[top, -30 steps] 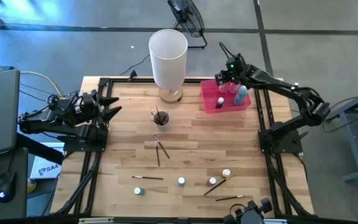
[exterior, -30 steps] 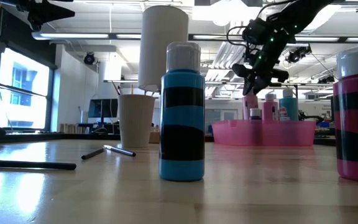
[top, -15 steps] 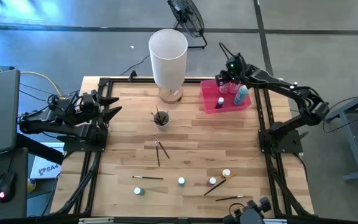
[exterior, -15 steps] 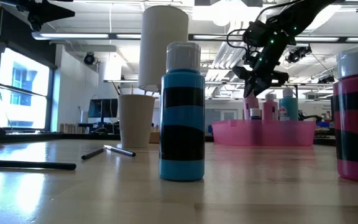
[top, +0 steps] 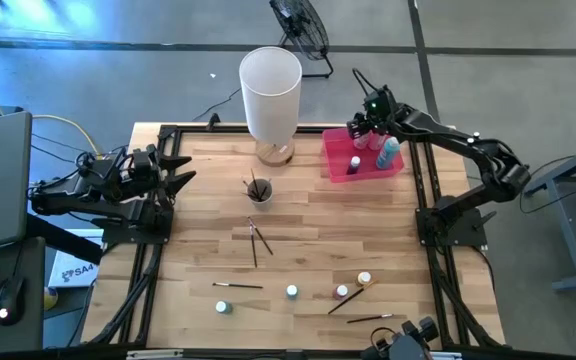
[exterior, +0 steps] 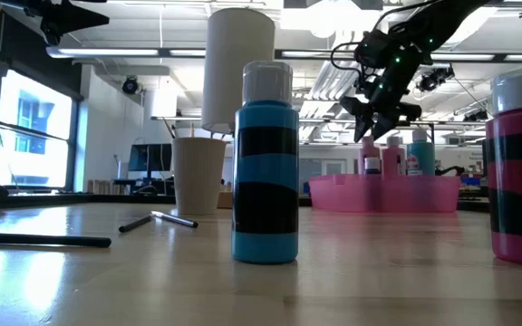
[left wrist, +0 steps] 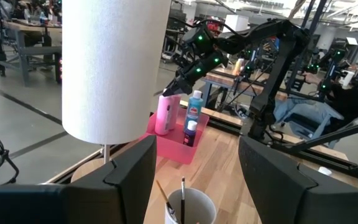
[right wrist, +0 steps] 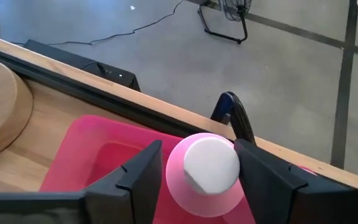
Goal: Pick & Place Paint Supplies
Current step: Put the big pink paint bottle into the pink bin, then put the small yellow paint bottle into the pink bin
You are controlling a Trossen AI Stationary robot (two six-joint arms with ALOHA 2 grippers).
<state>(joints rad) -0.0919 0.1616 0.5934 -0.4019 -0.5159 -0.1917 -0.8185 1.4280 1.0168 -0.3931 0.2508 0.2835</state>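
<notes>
Right hand (right wrist: 196, 163) open, arm outstretched; left hand (top: 183, 170) open, idle.

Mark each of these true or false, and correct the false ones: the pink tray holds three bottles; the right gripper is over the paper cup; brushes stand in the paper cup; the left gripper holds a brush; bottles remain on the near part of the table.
1. The pink tray holds three bottles. True: a pink bottle, a teal one and a small one.
2. The right gripper is over the paper cup. False: it is above the pink bottle in the tray, fingers either side of its cap.
3. Brushes stand in the paper cup. True.
4. The left gripper holds a brush. False: it is open and empty at the table's left edge.
5. Bottles remain on the near part of the table. True: a blue bottle among them.
</notes>
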